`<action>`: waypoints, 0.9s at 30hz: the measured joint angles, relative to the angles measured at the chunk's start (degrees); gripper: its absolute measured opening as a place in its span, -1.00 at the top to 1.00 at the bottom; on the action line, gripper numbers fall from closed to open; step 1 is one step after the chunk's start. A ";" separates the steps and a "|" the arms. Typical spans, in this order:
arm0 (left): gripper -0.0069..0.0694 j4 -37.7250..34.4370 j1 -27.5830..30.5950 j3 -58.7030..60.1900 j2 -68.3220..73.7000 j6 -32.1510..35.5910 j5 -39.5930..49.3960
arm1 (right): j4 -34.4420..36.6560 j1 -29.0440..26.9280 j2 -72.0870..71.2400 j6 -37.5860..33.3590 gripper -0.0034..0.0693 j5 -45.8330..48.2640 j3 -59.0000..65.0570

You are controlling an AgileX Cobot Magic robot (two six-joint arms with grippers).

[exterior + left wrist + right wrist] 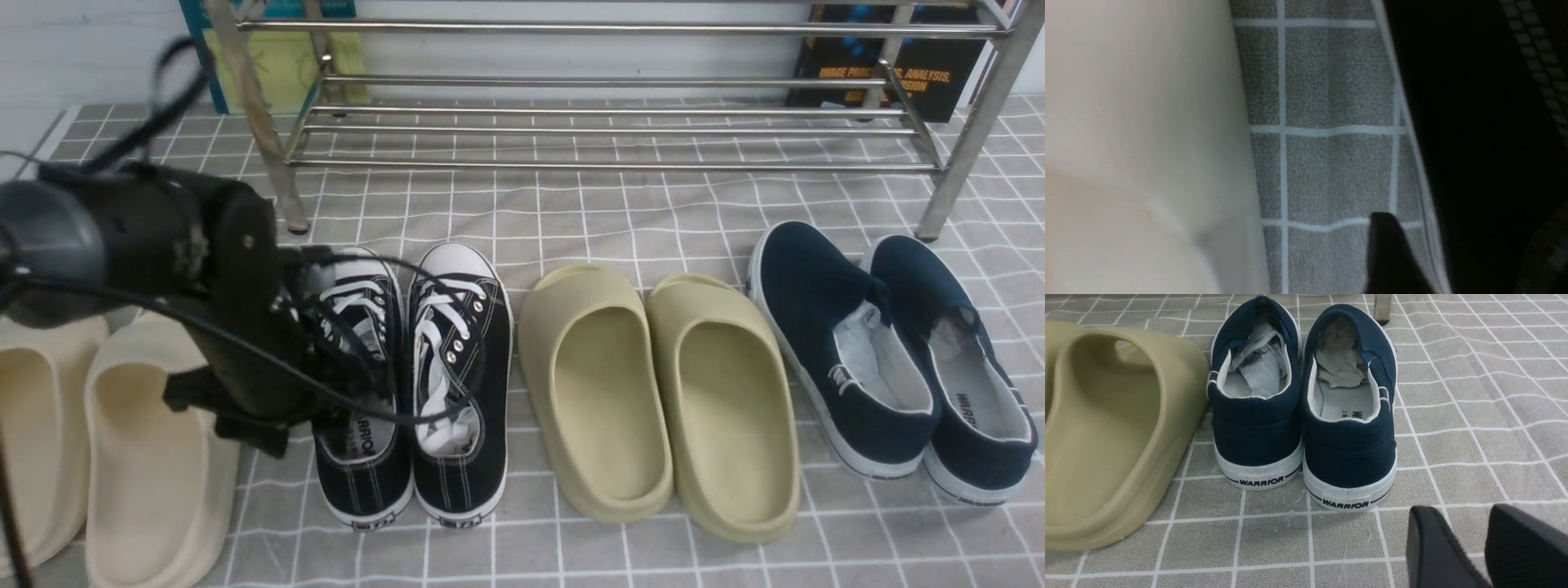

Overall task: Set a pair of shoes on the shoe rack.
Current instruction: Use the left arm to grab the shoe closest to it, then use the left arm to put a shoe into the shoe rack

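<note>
Down beside the left black sneaker (359,490) in the front view is the left claw (326,416), blurred and reaching in over that shoe's outer side from the cream slippers (159,523). Its arm and a looping cable hide parts of the sneaker. The right black sneaker (482,367) lies just beside its mate, farther from the claw, toes toward the silver rack (612,167). Both stand on the checked cloth (571,547), in front of the rack. Next come the olive slippers (608,408), then the navy slip-ons (824,278).

The left wrist view looks down close between a cream slipper and the black sneaker. One blurred finger (1392,253) sits over the gap beside the sneaker's white edge; the other is lost in the dark. The claw looks apart, with the shoe's side near it, but contact cannot be told.

In the right wrist view, the right claw (1466,514) has its fingers slightly apart with only cloth between, near the navy pair. The black sneakers lie outside this view.
</note>
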 joint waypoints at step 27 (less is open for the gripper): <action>0.85 -1.77 4.51 -16.19 -6.33 0.21 8.75 | 0.00 0.00 0.00 0.00 0.25 0.00 0.00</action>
